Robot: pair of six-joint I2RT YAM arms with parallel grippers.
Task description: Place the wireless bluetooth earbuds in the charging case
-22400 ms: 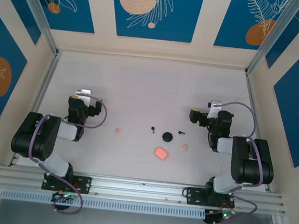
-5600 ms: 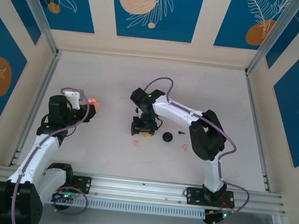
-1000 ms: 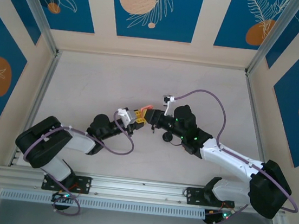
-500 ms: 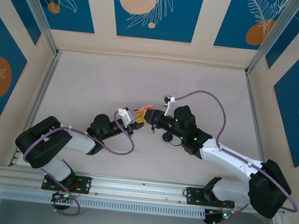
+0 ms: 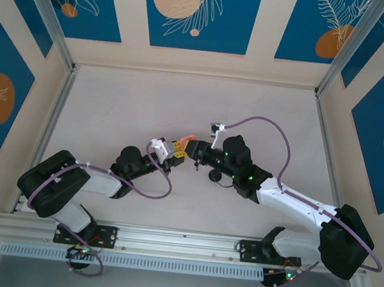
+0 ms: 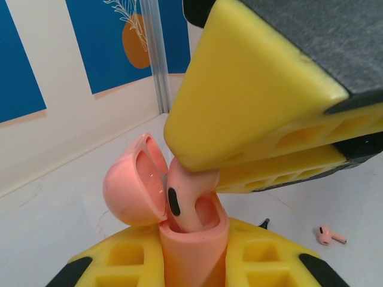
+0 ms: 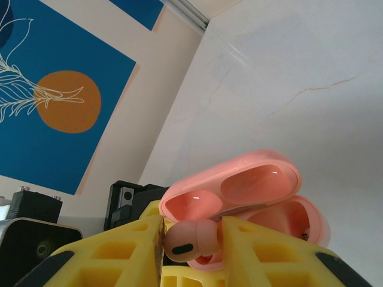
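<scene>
The salmon-pink charging case (image 6: 192, 245) stands upright with my left gripper (image 6: 191, 266) shut on its body and its lid (image 6: 130, 190) swung open to the left. One pink earbud (image 6: 182, 190) sits stem-down in the left well of the case. My right gripper (image 7: 191, 239) brackets that earbud (image 7: 184, 240); its yellow fingers (image 6: 251, 89) stand close on either side, with a thin gap at one side. The open case (image 7: 234, 188) lies just beyond them. From above, both grippers (image 5: 177, 150) (image 5: 194, 151) meet at the table's centre around the case (image 5: 184, 142).
A second pink earbud (image 6: 328, 235) lies loose on the white table to the right of the case. A flat black round disc (image 5: 214, 176) rests beside the right arm. A small black piece (image 6: 264, 223) lies behind the right finger. Aluminium rails border the table.
Neither arm has visibly moved over the last second. The right gripper's fingers have eased slightly apart around the earbud in the case.
</scene>
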